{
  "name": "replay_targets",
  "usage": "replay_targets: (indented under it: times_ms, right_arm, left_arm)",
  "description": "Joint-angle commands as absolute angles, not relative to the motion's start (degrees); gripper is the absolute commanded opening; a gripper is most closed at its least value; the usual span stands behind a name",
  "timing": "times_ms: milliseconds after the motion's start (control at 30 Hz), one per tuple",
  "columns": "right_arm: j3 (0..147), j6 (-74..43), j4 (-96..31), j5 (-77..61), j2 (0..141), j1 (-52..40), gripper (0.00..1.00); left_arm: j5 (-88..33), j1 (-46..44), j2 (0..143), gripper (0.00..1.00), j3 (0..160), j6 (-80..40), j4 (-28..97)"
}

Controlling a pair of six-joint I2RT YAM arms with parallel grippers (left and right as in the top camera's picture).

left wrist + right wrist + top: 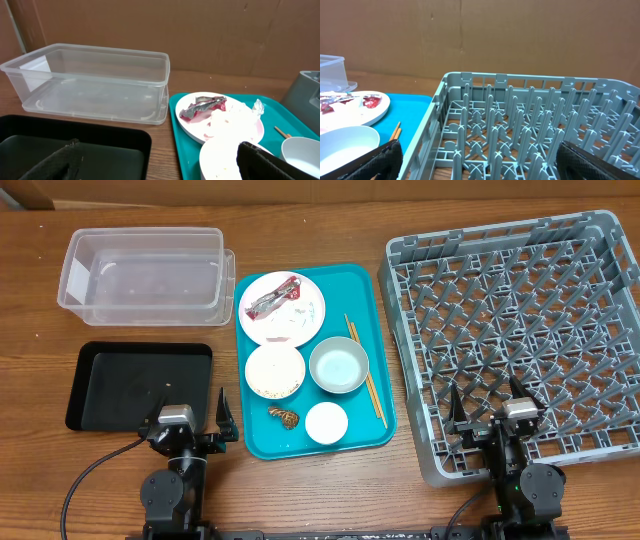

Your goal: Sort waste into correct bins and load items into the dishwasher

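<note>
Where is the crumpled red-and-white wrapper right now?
In the overhead view, the crumpled red-and-white wrapper lies on the round pale pink plate at the far left of the teal serving tray, right of the clear rectangular plastic tub.

**tab_42:** anyone able to read a label, brand or number anywhere in these?

**rackhead:** nope, nothing legible. red-and-white wrapper, ahead and to the right of the left gripper, looks printed but it's too crumpled and small to make out

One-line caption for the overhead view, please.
Left pincer and right pincer open; dishes and wrapper on teal tray between clear tub, black tray and grey rack.
</note>
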State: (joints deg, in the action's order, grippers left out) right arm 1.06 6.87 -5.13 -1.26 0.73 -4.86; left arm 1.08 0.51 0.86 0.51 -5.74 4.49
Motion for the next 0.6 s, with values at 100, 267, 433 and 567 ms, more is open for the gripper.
replay_targets:
  times_ms: [100, 267, 433, 567]
  right_arm:
    - [0.45, 7.07, -4.71, -1.58, 0.16, -4.64, 1.00]
    - [0.47, 6.55, -4.71, -1.54, 0.16, -4.64, 1.00]
    - [0.49, -1.43, -4.84, -0.45, 0.32, -4.64, 1.00]
    - [0.84, -3.53, -5.41, -0.51, 0.56, -4.64, 1.00]
  left_arm:
    - [0.25, 0.71, 0.32, 1.00, 0.30, -4.69, 4.45]
    - [0.40, 0.73, 0.32, 1.00, 0.30, -4.71, 4.45]
    - [0.40, 0.73, 0.32, 1.00, 0.30, -5.04, 4.45]
    - [0.38, 0.73, 0.36, 1.00, 0.30, -7.97, 4.47]
